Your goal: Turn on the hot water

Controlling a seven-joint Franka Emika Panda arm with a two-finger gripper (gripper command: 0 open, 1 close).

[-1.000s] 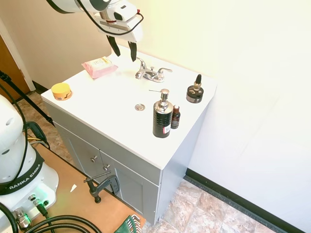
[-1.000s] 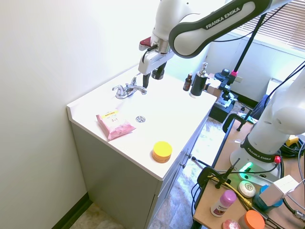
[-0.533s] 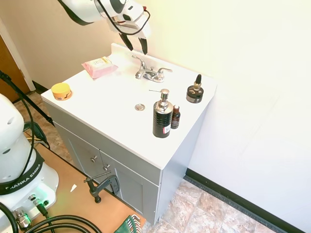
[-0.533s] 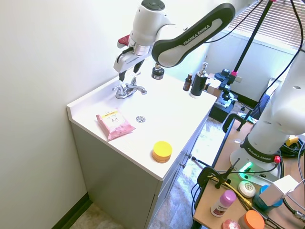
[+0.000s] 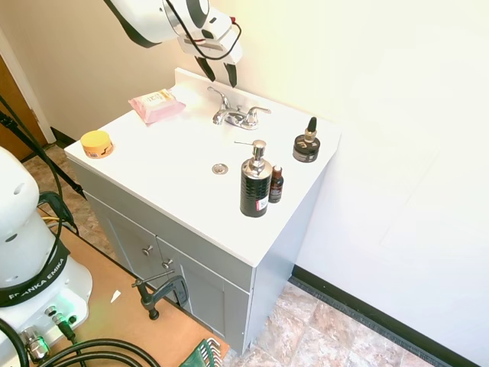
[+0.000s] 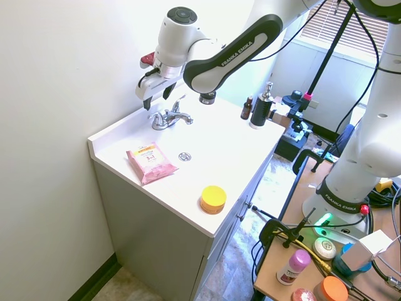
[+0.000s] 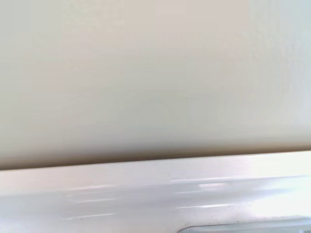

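The chrome faucet is seen at the back of the white tabletop, against the wall, with no water visible at its spout. The hand is held above and just behind it, fingers parted and nothing gripped. In the second exterior view the hand partly overlaps the wall. Only a blurred wall and a pale ledge are made out in the wrist view.
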